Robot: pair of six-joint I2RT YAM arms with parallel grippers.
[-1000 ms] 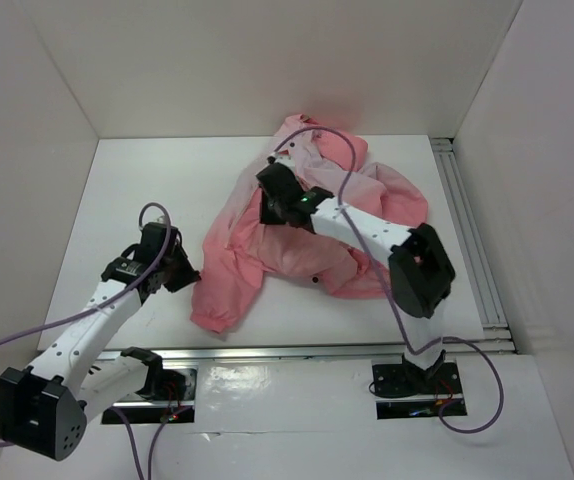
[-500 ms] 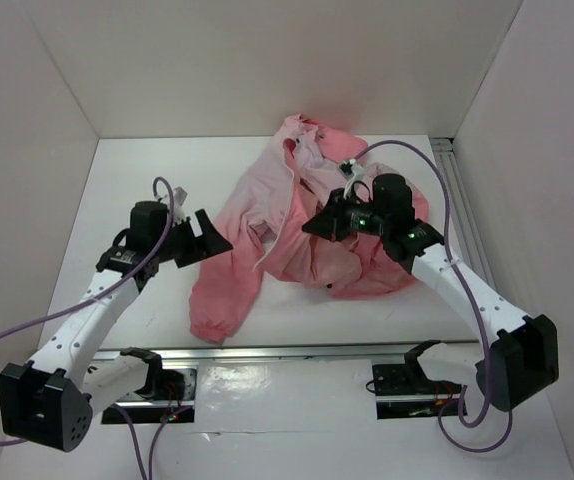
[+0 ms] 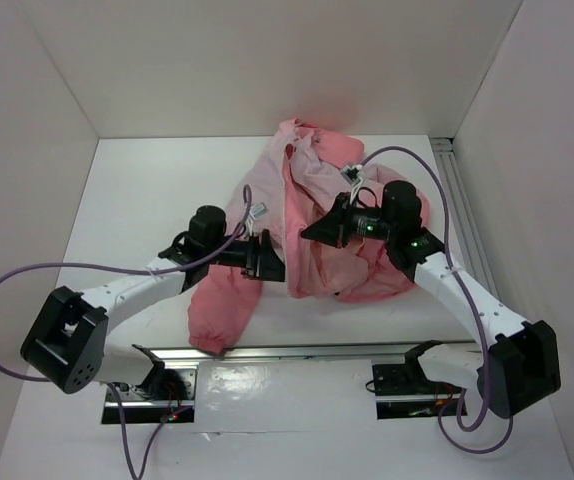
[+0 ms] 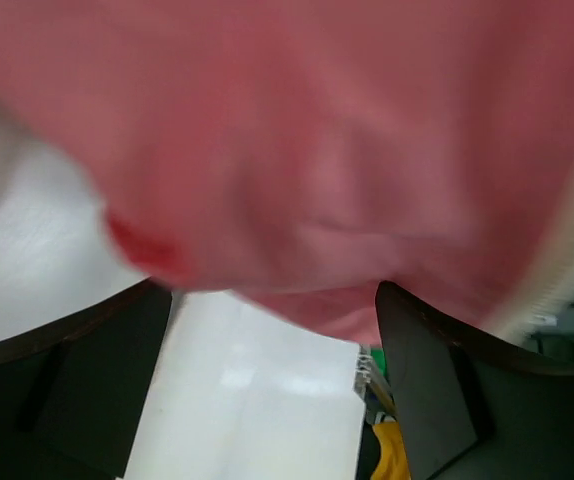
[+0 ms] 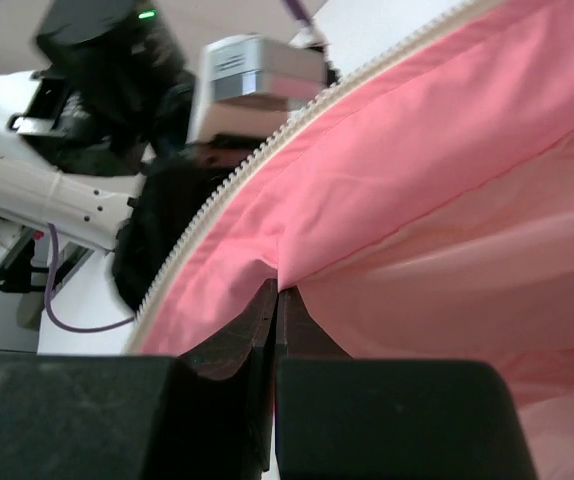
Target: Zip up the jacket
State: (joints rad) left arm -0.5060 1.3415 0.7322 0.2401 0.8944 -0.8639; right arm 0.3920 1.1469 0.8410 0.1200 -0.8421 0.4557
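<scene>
The left hand point(image 3: 270, 260) points toward 3 o'clock at the near left front edge of the jacket point(image 3: 267, 195). The jacket lies crumpled mid-surface point(image 3: 137, 190), hood at 12 o'clock. The left fingers point(image 4: 62, 385) stand wide apart, with coral cloth sagging over the gap and nothing pinched. The front opening runs roughly 12 to 6. Facing 9 o'clock, the right hand point(image 3: 310, 233) is clamped on fabric just under the zipper teeth point(image 5: 257, 152). The left hand likely needs the opposite edge. No writing is legible.
</scene>
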